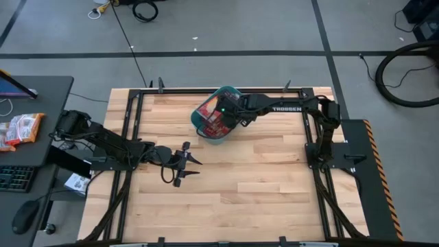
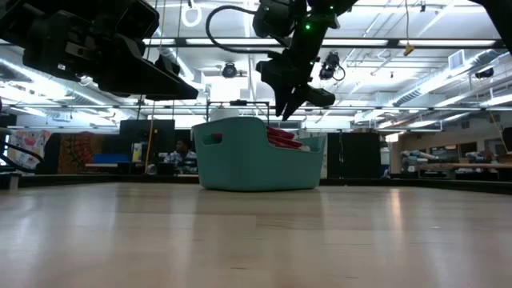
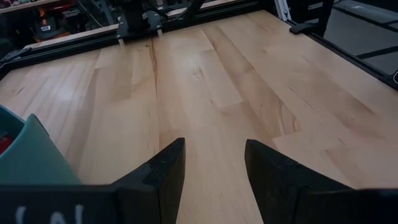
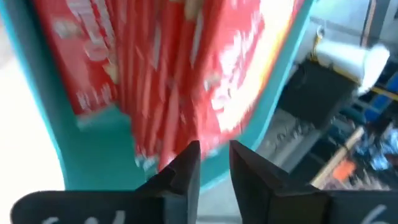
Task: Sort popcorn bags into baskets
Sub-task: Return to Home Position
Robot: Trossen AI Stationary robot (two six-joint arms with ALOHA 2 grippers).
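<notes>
The teal basket (image 1: 206, 121) stands near the table's far edge, a little left of centre; in the low view the basket (image 2: 256, 160) rests flat on its base. Several red popcorn bags (image 1: 217, 115) stand on edge inside it, their tops showing over the rim (image 2: 284, 138), and they fill the right wrist view (image 4: 180, 68). My right gripper (image 2: 290, 108) hangs just above the basket with its fingers pointing down, open by a narrow gap (image 4: 214, 163), with nothing between them. My left gripper (image 1: 186, 165) is open (image 3: 214, 165) over bare wood, nearer than the basket.
Bare wood (image 1: 260, 185) stretches across the table's near and right parts. A black frame rail (image 1: 206, 91) runs along the far edge behind the basket. A dark side desk (image 1: 41, 103) to the left carries a few red-and-white packets (image 1: 20, 128), a keyboard and a mouse.
</notes>
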